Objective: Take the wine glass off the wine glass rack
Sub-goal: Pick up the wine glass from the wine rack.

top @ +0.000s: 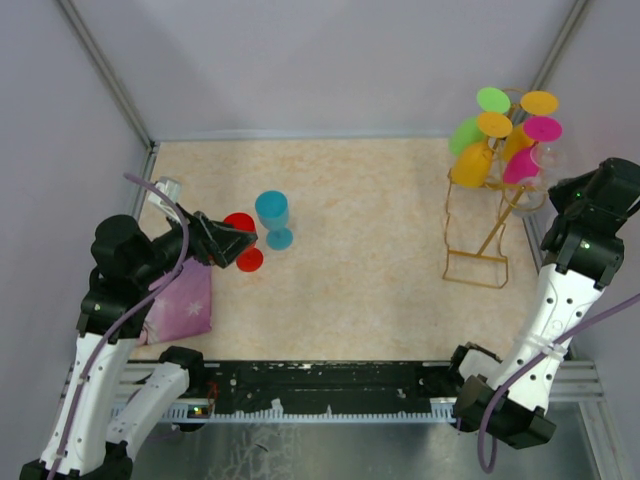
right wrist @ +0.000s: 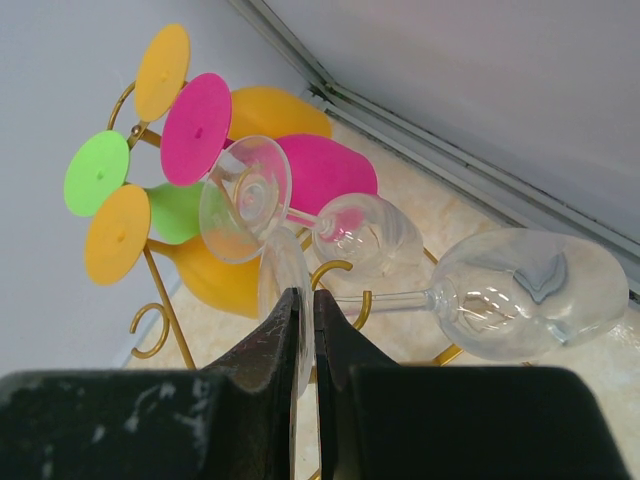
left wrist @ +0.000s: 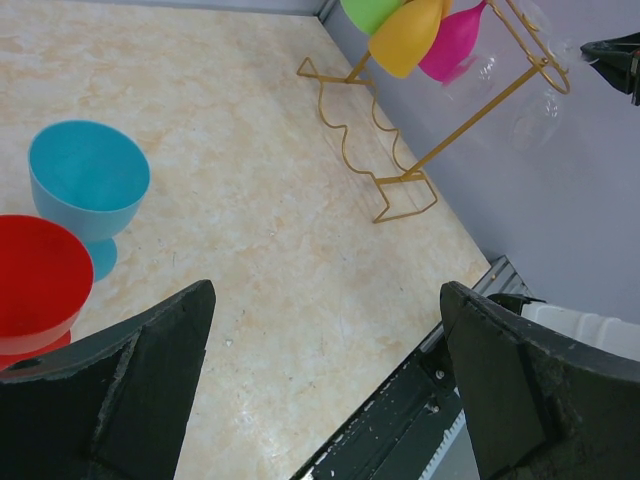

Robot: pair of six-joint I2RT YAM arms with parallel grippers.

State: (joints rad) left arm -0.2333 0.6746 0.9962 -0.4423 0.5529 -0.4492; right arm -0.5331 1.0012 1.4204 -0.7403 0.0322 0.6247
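The gold wire wine glass rack (top: 478, 262) stands at the far right and carries several coloured glasses and two clear ones, all hanging tilted. My right gripper (right wrist: 305, 295) is shut on the round foot of a clear wine glass (right wrist: 530, 290). Its stem lies across a gold hook (right wrist: 335, 270) of the rack. A second clear glass (right wrist: 365, 235) hangs just behind. In the top view the right gripper (top: 560, 195) is at the rack's right side. My left gripper (left wrist: 325, 380) is open and empty, raised at the left (top: 235, 243).
A blue cup (top: 272, 212) and a red cup (top: 240, 225) stand upright next to the left gripper. A pink cloth (top: 185, 305) lies under the left arm. The side wall is close behind the rack. The table's front rail (top: 330, 378) runs along the near edge.
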